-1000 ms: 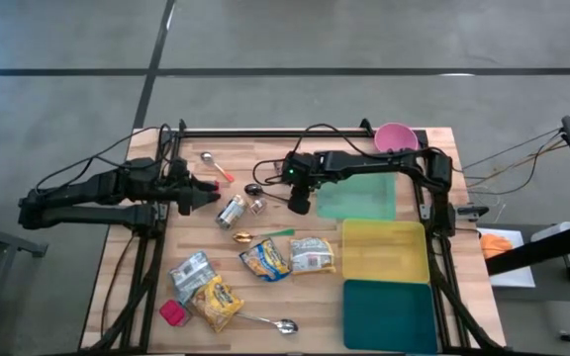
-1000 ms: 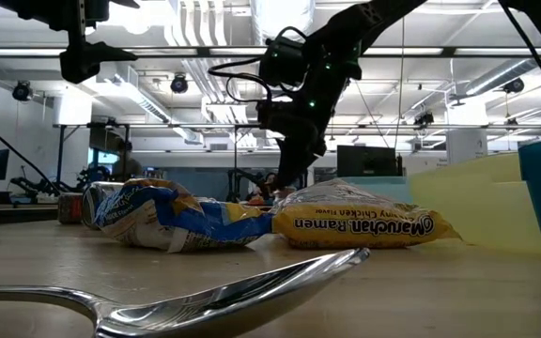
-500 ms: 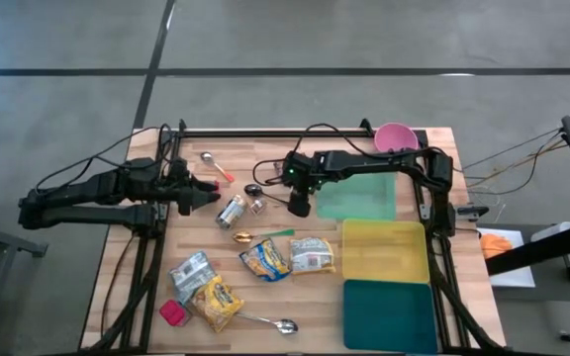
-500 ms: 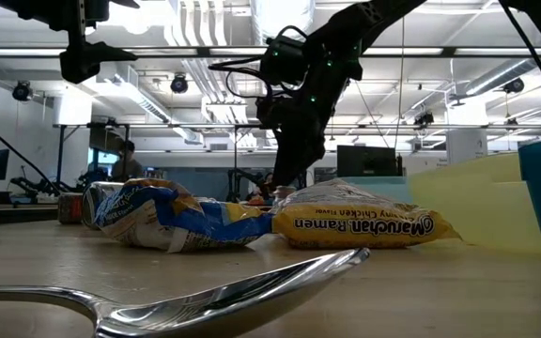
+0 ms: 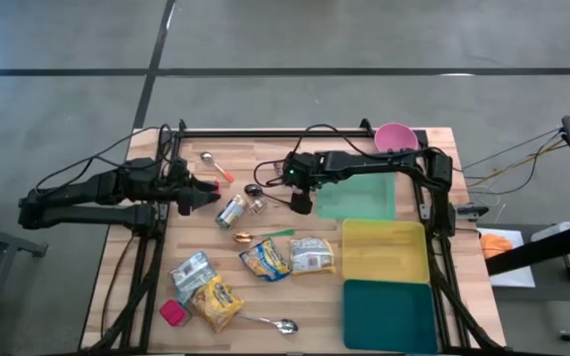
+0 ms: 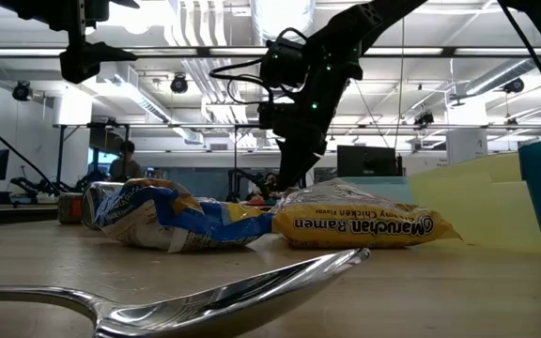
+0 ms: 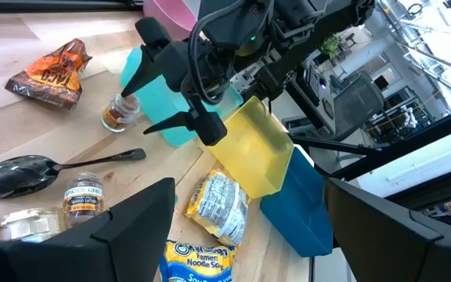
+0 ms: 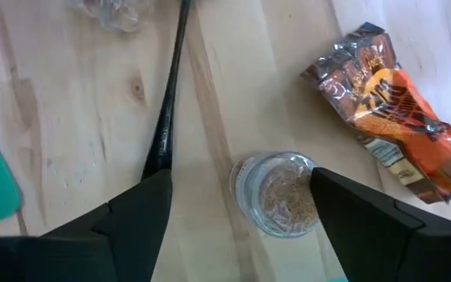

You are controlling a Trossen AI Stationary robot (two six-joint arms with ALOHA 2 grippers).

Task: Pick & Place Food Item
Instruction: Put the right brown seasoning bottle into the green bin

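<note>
The right gripper (image 5: 302, 203), near the centre of the high view, hangs over a small glass jar (image 8: 279, 193) that stands on the table (image 5: 127, 287) beside an orange snack packet (image 8: 394, 102). Its fingers (image 8: 124, 227) are spread wide on either side of the jar and hold nothing. This looks like the approach to a pick; the next move calls for lowering around the jar and closing, while the left gripper (image 5: 206, 192) waits at centre left, open and empty.

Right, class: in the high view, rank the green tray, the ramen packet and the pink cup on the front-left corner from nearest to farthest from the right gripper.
1. Green tray: right beside the right gripper, on its outer side.
2. Ramen packet: toward the table's front, past the gripper.
3. Pink cup: far front-left corner, clearly farthest.
</note>
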